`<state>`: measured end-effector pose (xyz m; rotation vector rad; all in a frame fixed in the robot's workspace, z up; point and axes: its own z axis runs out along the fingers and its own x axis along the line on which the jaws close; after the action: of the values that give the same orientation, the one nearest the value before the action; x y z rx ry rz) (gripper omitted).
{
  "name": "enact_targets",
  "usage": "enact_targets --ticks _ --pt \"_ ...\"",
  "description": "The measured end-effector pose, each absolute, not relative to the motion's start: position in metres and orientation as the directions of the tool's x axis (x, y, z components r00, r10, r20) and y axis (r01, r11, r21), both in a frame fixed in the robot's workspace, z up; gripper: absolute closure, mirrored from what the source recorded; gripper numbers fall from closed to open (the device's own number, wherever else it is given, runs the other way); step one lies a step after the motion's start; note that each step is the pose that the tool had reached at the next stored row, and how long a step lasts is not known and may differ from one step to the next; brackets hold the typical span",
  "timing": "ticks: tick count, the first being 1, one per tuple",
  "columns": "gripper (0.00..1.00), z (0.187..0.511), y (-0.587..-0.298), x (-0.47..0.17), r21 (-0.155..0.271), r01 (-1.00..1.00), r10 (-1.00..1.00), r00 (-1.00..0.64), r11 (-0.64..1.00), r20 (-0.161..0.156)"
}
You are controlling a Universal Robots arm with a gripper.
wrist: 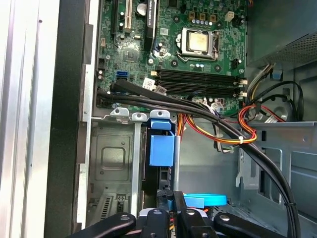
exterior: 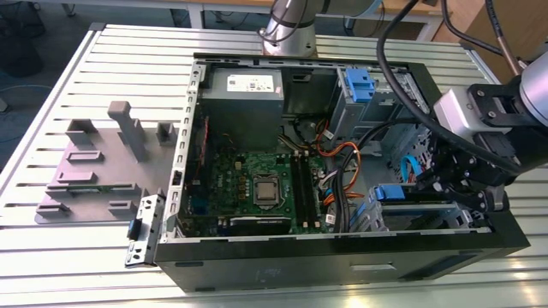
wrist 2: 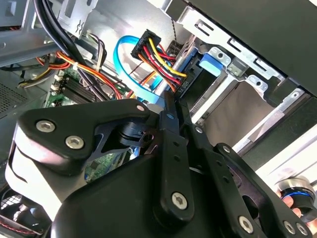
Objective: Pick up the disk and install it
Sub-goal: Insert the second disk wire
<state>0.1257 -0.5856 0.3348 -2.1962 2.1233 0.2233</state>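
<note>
The disk [wrist: 161,148] stands on edge in a slot of the metal drive bay [wrist: 114,158]. Its blue bracket faces outward and its dark body runs back toward my gripper [wrist: 172,213]. In the exterior view the same blue bracket [exterior: 396,192] lies just beside my gripper [exterior: 453,183], low in the corner of the computer case [exterior: 342,263].

My gripper sits directly over the near edge of the disk. It is nearly closed, most likely on something, but I cannot tell whether that is the disk.

I judge the disk to be stiff, fairly dense for its bulk and sensitive to knocks. Its metal faces would be slick, and the plastic bracket would flex a little. The sound place to take hold is across the two flat faces near the bracket end, squarely, so the disk cannot twist in the slot.

Just beyond my gripper a light-blue data cable [wrist: 205,200] curls, and a black plug with red, yellow and black wires [wrist 2: 148,44] hangs close by. A bundle of black cables [wrist: 198,111] crosses ahead of the bay. Farther ahead lies the green circuit board [wrist: 198,59], and right beside it the grey power supply [exterior: 246,86]. The case rests on a slatted table [exterior: 86,64].
</note>
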Motion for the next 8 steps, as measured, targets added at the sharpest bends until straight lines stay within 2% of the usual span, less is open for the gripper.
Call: enact_targets --ticks 8 --pt "0.84 0.3321 -0.5856 0.1257 0.045 -0.998 -0.987 0.030 -0.037 -0.159"
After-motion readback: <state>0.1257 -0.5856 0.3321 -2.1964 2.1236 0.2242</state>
